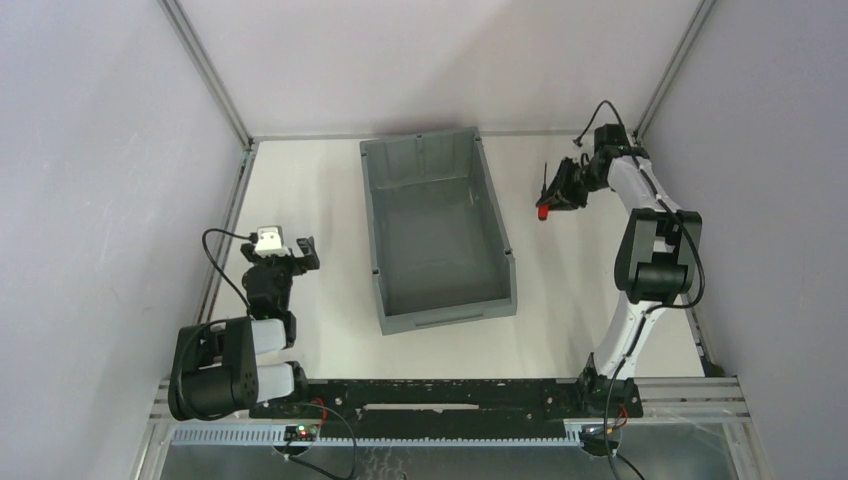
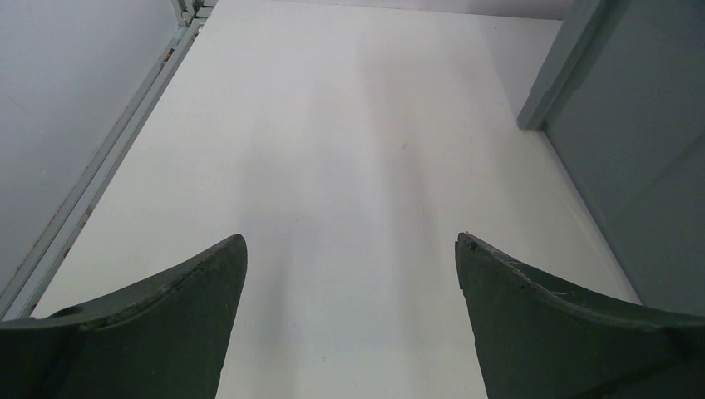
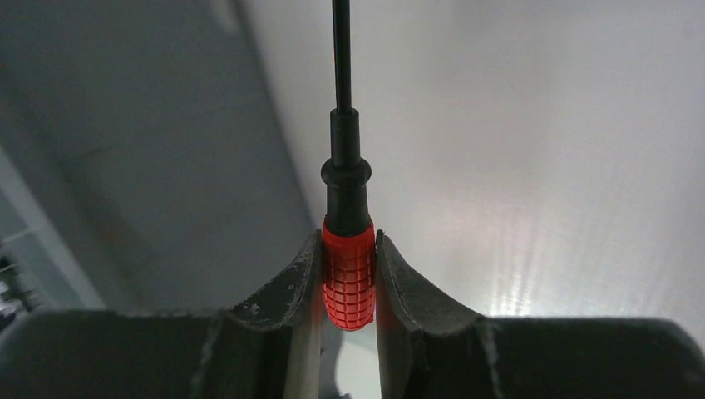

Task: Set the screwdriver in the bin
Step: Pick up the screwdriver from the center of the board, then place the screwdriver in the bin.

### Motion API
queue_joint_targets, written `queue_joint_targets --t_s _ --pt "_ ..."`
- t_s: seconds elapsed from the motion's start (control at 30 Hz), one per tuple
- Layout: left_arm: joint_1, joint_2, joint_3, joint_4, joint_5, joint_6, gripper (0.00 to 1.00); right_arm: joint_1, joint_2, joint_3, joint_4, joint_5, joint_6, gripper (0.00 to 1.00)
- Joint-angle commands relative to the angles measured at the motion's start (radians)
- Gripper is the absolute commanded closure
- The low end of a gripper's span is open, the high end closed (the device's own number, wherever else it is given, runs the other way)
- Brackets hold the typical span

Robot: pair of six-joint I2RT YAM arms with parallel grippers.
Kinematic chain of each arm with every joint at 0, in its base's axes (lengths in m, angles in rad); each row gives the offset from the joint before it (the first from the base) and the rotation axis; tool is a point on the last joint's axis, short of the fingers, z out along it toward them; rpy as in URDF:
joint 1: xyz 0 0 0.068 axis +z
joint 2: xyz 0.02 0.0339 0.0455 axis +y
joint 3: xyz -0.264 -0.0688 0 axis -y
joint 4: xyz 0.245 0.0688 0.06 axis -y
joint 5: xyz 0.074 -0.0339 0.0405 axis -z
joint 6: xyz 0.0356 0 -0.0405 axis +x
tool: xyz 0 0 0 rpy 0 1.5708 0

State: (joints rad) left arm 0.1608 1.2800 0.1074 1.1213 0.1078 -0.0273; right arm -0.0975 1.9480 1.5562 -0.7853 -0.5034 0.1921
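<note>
The grey bin (image 1: 437,235) stands in the middle of the white table, its lower lip toward me. My right gripper (image 1: 553,193) is shut on the screwdriver (image 1: 543,196), to the right of the bin's far end and outside it. In the right wrist view the red ribbed handle (image 3: 348,278) is clamped between both fingers, and the black shaft points away from the gripper (image 3: 348,241). The bin's outer wall (image 3: 141,141) lies to the left there. My left gripper (image 1: 295,250) is open and empty left of the bin; its fingers (image 2: 166,316) stand wide apart over bare table.
Metal frame rails (image 1: 228,215) edge the table on the left and back. Grey walls close in on both sides. The bin's corner (image 2: 615,125) shows at the right of the left wrist view. A black rail (image 1: 440,395) runs along the near edge between the arm bases.
</note>
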Motion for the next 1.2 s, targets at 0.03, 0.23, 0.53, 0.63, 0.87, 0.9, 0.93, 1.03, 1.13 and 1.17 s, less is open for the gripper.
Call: queue_joint_targets --t_s 0.03,0.23,0.53,0.63,0.87,0.9,0.93,1.03,1.13,1.17 --pt "-0.005 -0.017 0.038 0.039 0.000 -0.008 0.00 -0.017 -0.062 0.117 0.017 -0.309 0.113 0.98" --pt "-0.006 -0.016 0.037 0.040 0.000 -0.008 0.00 -0.016 -0.062 0.214 0.063 -0.477 0.284 0.98" --pt "-0.005 -0.017 0.037 0.039 0.000 -0.008 0.00 0.024 -0.067 0.365 0.056 -0.488 0.512 1.00" --pt "-0.006 -0.016 0.038 0.039 0.000 -0.008 0.00 0.043 -0.068 0.424 0.038 -0.466 0.576 1.00" --pt "-0.006 -0.017 0.037 0.040 0.000 -0.007 0.00 0.133 -0.061 0.574 -0.071 -0.372 0.635 1.00" --pt "-0.005 -0.016 0.037 0.039 0.000 -0.008 0.00 0.148 -0.060 0.599 -0.091 -0.352 0.637 1.00" --pt "-0.006 -0.018 0.037 0.040 0.000 -0.008 0.00 0.163 -0.058 0.619 -0.110 -0.325 0.640 1.00" --pt "-0.005 -0.016 0.037 0.039 0.000 -0.007 0.00 0.209 -0.058 0.665 -0.160 -0.234 0.642 1.00" --pt "-0.006 -0.016 0.037 0.039 0.000 -0.008 0.00 0.261 -0.057 0.695 -0.198 -0.142 0.635 1.00" --pt "-0.006 -0.017 0.037 0.040 0.001 -0.008 0.00 0.279 -0.055 0.705 -0.213 -0.110 0.629 1.00"
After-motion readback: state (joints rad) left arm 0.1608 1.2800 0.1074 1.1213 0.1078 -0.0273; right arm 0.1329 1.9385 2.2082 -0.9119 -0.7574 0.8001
